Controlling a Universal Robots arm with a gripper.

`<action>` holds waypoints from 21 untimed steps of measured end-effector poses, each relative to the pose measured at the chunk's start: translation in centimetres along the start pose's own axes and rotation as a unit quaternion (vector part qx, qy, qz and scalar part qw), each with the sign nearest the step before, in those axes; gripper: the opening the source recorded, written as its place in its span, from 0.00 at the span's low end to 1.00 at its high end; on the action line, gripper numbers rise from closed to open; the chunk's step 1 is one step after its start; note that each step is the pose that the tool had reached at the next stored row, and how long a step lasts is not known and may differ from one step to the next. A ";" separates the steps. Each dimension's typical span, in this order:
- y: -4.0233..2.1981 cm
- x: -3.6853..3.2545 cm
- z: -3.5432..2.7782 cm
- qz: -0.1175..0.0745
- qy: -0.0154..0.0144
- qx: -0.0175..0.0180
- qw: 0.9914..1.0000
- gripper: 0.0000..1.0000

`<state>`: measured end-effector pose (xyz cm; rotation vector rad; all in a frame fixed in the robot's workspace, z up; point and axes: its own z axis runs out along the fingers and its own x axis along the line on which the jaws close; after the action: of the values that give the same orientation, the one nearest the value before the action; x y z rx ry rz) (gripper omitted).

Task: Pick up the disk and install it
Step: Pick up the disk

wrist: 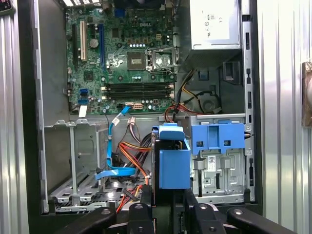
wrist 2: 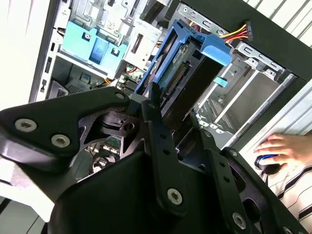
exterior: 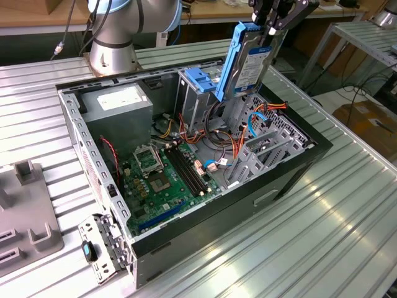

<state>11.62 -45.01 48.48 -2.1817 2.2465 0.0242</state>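
The ribbed aluminium table (exterior: 322, 248) is carrying an open desktop computer case (exterior: 291, 177), which is lying on its side with the panel off, probably so the arm is getting a straight drop into the bays. Everything here is being placed against the tall grey drive cage (exterior: 193, 108) inside that case, the one wearing a fixed blue bracket (exterior: 200, 81). The robot arm's base (exterior: 111, 43) is standing outside the case, well apart from the cage. The motherboard (exterior: 164, 171) is lying flat on the case floor near the cage's foot, and the power supply (exterior: 118, 105) is sitting in the corner beyond it, well apart from the cage. Just beside the cage and higher than its bracket, the disk (exterior: 251, 62) is hanging in the air, standing on end and leaning slightly. That attitude seems meant to line its lower end up with the open bay next to the cage. The gripper (exterior: 273, 26) is clamping the disk by its upper end, which is leaving the lower end free to enter. The disk is showing as a flat silver-grey metal slab with a bright blue plastic carrier rail running along its edge and capping its far end. Orange, red and yellow cables (exterior: 237, 149) are trailing below it near the cage's foot and may be crowding the path. A person's hand (wrist 2: 280, 146) is resting outside the case, well apart from the cage.
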 end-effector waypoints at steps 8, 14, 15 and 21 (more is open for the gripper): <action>-0.04 0.02 -0.01 0.000 0.000 0.000 1.000 0.35; -0.05 0.06 -0.01 0.000 0.000 0.000 1.000 0.35; -0.07 0.22 -0.01 0.000 0.000 0.000 1.000 0.35; -0.19 1.63 -0.03 0.000 0.000 0.000 1.000 0.35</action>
<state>11.76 -46.64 48.48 -2.1817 2.2466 0.0241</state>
